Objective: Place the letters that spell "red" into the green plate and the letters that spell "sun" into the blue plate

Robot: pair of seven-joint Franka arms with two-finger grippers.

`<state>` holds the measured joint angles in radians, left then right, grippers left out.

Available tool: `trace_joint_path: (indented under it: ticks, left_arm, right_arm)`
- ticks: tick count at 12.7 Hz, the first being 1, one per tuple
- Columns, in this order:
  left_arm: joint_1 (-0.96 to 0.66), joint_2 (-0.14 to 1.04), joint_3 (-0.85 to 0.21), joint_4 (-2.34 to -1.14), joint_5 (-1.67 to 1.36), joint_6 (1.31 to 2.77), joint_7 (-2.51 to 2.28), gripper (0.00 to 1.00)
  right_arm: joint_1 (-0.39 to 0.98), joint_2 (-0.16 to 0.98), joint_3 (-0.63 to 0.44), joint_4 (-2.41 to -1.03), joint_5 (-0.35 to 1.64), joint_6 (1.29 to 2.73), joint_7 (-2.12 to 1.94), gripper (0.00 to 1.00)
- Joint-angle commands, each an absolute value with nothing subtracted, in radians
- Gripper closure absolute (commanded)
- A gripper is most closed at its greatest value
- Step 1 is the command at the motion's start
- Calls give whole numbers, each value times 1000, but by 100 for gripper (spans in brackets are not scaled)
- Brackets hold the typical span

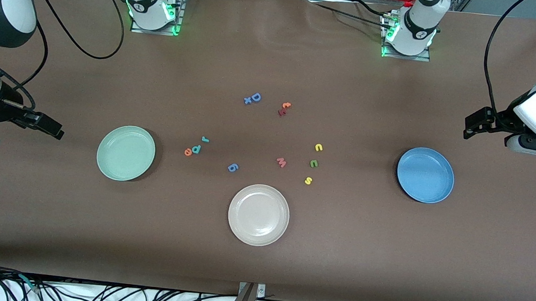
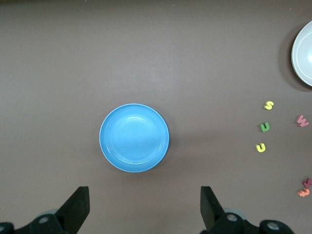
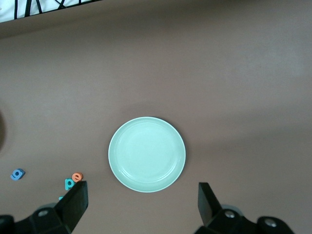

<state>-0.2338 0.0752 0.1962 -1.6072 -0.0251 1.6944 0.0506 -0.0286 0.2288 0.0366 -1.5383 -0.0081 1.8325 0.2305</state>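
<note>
The green plate, blue plate and white plate held nothing, the "red" letters and "sun" letters lay on the table between the green and blue plates, and the left tool over the blue plate and the right tool over the green plate hung wide open, gripping nothing.

A robotics lab: two arm bases lit green are bolted along a brown-covered table, with loose cables bunched just past the table's edge nearest the front camera.
</note>
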Motion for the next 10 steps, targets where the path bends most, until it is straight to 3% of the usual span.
trace_joint_path:
  ticks: [1,10]
  left_arm:
    - [-229,66,198,-1603,-51,1680,55,0]
    - [-229,66,198,-1603,-51,1680,55,0]
  right_arm:
    - [-32,222,40,-1548,-23,1825,227,0]
    - [-32,213,38,-1555,-25,1821,230,0]
